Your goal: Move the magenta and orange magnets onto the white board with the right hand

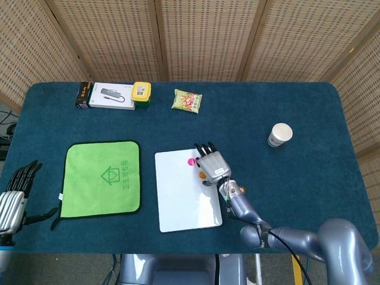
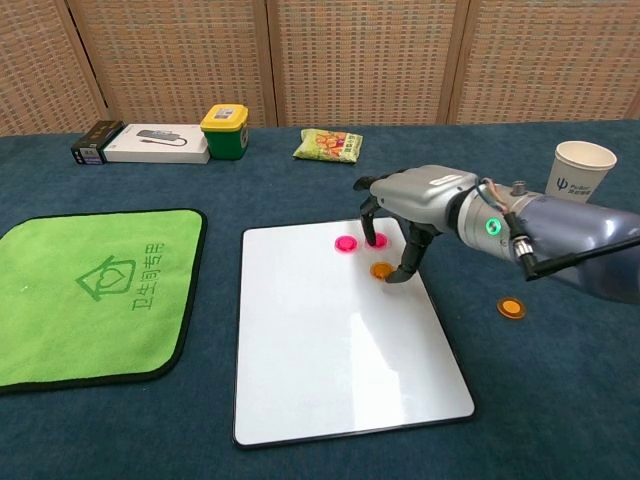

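Right hand (image 2: pixel 405 222) hovers over the white board's (image 2: pixel 330 370) 1 o'clock corner, fingers spread, empty, just above an orange magnet (image 2: pixel 381 270) lying on the board. Two magenta magnets (image 2: pixel 346 244) already sit there; another orange magnet (image 2: pixel 511 308) lies off the board at 3 o'clock, likely next to fetch. Left hand (image 1: pixel 13 196) idles, fingers apart, holding nothing.

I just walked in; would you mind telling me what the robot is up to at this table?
The robot is placing magnets on the white board with its right hand. Two magenta magnets and one orange magnet already lie on the board near its top right corner. The right hand hovers over them with its fingers pointing down, apart and holding nothing. A second orange magnet lies on the blue cloth to the board's right. The left hand rests idle at the table's left edge.
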### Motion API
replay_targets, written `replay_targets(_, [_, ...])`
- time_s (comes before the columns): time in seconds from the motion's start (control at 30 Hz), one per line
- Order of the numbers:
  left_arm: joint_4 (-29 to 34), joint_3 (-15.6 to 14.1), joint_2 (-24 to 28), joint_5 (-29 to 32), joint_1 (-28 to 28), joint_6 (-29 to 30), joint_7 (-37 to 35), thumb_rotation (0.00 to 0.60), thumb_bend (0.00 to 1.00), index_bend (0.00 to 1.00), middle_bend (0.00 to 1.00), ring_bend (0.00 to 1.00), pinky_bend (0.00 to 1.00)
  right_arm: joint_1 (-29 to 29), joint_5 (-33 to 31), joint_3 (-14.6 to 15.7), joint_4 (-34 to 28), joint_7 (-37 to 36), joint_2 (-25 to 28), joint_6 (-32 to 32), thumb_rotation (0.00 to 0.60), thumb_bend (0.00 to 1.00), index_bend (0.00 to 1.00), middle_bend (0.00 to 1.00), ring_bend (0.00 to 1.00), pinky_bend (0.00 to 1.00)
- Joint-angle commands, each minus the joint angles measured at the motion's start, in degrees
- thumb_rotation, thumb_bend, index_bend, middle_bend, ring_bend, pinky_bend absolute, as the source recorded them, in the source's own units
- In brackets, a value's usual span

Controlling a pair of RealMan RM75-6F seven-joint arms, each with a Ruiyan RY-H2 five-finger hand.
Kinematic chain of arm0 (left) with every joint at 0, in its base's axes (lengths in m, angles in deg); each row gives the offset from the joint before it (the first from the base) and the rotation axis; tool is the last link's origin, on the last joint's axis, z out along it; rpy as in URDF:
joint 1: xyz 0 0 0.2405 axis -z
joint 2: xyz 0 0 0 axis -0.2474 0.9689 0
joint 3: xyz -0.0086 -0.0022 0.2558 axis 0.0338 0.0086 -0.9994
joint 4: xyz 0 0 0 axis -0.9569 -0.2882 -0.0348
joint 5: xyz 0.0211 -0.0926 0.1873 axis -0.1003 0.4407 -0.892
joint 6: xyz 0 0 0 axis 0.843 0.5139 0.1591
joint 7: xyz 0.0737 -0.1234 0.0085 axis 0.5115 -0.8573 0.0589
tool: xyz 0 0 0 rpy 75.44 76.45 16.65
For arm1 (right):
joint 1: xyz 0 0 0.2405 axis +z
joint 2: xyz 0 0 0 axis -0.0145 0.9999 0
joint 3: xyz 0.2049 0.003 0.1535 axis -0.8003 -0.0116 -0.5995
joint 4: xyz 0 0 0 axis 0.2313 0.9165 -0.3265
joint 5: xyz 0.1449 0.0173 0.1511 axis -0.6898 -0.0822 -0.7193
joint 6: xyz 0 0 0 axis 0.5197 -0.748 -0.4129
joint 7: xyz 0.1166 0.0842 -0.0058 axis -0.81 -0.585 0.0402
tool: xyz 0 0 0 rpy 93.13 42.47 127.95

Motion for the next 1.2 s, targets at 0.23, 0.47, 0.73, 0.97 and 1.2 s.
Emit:
replay_targets(0.23, [0.05, -0.21, 0.01, -0.45, 0.1, -0.13, 0.17, 0.6, 0.03, 0.0, 0.0, 0.0, 0.0, -9.22, 8.08, 8.21, -11.31, -5.97, 15.2, -4.31, 0.6, 0.35, 0.4, 0.0, 0.0, 0.0])
replay_targets(0.47, [0.19, -0.2, -0.18, -0.7, 0.17, -0.03, 0.6, 0.6, 0.03, 0.0, 0.0, 0.0, 0.0, -12.94, 11.95, 10.81, -10.66, -11.79, 17.26, -4.89, 0.6, 0.35, 0.4, 0.0, 0.0, 0.0])
replay_targets(0.73, [0.19, -0.16, -0.39, -0.72, 0.17, 0.1, 1.02, 0.6, 0.03, 0.0, 0.0, 0.0, 0.0, -15.63, 16.59, 11.84, -7.35, -17.81, 15.56, -4.83, 0.6, 0.35, 0.4, 0.0, 0.0, 0.0])
replay_targets(0.97, [0.11, -0.12, -0.35, -0.51, 0.11, 0.11, 0.79, 0.6, 0.03, 0.0, 0.0, 0.0, 0.0, -16.21, 18.75, 11.68, -4.73, -18.54, 13.4, -4.45, 0.6, 0.35, 0.4, 0.0, 0.0, 0.0])
replay_targets(1.2, [0.17, -0.15, -0.26, -0.49, 0.09, 0.09, 0.54, 0.6, 0.03, 0.0, 0.0, 0.0, 0.0, -16.56, 19.11, 10.84, -3.09, -18.74, 12.07, -3.74, 0.6, 0.35, 0.4, 0.0, 0.0, 0.0])
